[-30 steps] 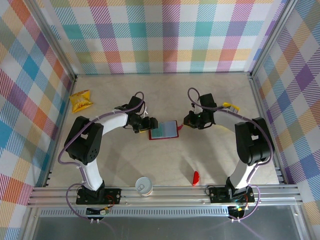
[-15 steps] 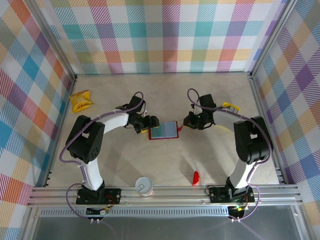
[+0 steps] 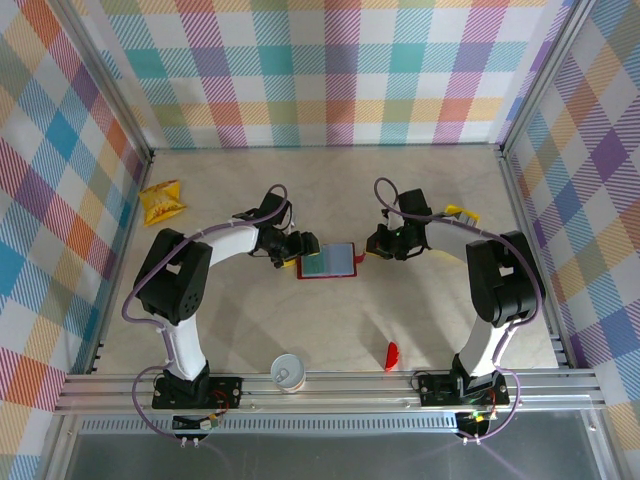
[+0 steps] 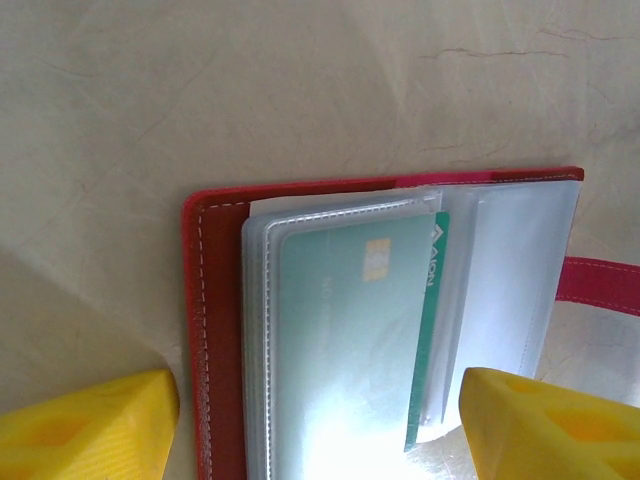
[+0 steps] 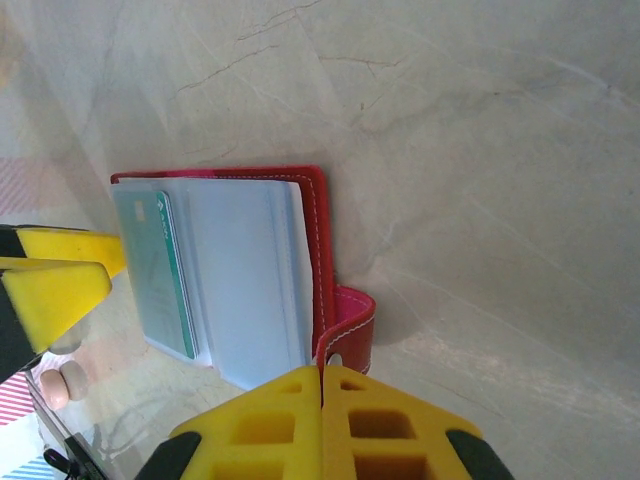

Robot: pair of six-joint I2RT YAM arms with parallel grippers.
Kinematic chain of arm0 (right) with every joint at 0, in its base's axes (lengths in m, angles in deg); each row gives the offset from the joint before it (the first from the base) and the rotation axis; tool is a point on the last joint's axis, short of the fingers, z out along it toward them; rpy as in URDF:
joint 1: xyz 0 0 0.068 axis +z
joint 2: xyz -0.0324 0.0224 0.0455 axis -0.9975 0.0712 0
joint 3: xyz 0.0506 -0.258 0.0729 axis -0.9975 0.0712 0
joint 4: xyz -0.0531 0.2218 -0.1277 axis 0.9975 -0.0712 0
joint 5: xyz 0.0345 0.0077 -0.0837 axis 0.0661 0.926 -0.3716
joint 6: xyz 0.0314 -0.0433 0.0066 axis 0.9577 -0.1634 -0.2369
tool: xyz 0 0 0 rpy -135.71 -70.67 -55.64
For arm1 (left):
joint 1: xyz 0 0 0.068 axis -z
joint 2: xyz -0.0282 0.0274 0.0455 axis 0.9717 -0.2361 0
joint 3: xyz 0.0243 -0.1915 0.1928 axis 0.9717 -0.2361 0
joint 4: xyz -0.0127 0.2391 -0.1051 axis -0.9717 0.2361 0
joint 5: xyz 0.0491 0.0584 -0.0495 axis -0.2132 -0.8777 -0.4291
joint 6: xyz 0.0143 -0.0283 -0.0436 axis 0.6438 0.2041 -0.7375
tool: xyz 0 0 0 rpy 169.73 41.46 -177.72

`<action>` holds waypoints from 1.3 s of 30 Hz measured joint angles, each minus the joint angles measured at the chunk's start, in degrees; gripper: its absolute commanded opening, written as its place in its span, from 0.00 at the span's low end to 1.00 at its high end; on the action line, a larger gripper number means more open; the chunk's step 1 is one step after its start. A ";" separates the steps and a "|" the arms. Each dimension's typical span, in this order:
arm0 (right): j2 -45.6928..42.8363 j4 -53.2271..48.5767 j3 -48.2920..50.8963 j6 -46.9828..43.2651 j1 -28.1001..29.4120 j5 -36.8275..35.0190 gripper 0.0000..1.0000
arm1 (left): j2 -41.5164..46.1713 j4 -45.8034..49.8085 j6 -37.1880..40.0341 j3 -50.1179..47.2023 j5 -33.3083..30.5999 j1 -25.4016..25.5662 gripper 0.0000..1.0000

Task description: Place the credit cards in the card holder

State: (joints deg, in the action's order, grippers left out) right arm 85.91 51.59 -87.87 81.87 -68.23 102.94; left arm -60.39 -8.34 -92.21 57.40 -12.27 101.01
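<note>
The card holder (image 3: 322,277) lies open mid-table, dark-red cover (image 4: 215,330) up around clear sleeves. A teal credit card (image 4: 350,330) sits in the left sleeve, its right edge sticking out. My left gripper (image 3: 296,248) is open, its yellow fingers (image 4: 85,430) straddling that left half without closing on it. My right gripper (image 3: 372,244) is shut on the holder's clasp tab (image 5: 352,325) at the holder's right edge (image 5: 318,230). The teal card (image 5: 160,270) shows there too. A small yellow stack of credit cards (image 3: 461,212) lies behind the right arm.
A crinkled yellow snack packet (image 3: 162,202) lies at the far left. A small white cup (image 3: 288,372) and a tiny red curved piece (image 3: 391,355) sit near the front rail. Plaid walls enclose the table on three sides.
My left gripper has edged slightly right over the holder's left half. The right gripper and the holder have stayed put.
</note>
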 measured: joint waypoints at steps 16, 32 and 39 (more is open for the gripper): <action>0.15 0.11 0.00 -0.02 0.00 0.04 0.00 | -0.61 0.07 -0.39 0.68 3.54 0.02 0.73; 0.59 0.17 0.00 -0.04 0.00 0.48 0.00 | -0.63 -1.95 -4.52 2.49 10.25 0.87 0.73; 0.81 1.05 0.00 0.02 0.00 1.51 0.00 | -0.63 -6.45 -8.50 3.28 13.14 3.41 0.73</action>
State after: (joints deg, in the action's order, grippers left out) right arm 86.72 52.64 -87.87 81.89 -68.23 104.45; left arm -61.03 -14.78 -100.71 60.68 0.87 104.42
